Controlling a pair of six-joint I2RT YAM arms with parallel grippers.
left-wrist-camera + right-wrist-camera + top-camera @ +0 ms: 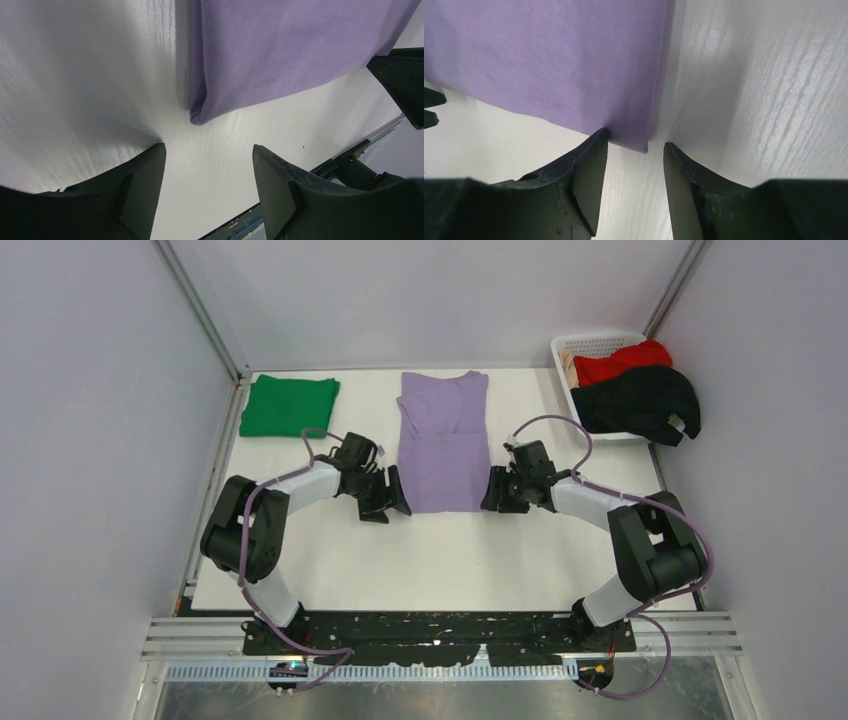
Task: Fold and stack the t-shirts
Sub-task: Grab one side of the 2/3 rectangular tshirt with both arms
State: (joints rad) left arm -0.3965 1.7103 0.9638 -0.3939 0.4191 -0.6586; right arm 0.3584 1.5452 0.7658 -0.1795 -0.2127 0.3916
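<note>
The purple shirt [443, 440] lies flat at mid-frame, sides folded in. The left gripper [209, 150] and right gripper [635, 139] sit at its two lower corners, jaws apart, gripping nothing. Each should slide further onto its corner, pinch every layer, then both lift evenly toward the collar.

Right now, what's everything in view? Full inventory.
lavender t-shirt: 1, light purple, table centre, folded lengthwise
green t-shirt: 1, bright green, folded, table's far left
red t-shirt: 1, red, in the basket
black t-shirt: 1, black, draped over basket's near rim
basket: 1, white lattice, far right corner
table: 1, white
left pincer: 1, black, open, by lavender t-shirt's near left corner
right pincer: 1, black, open, at its near right corner
</note>
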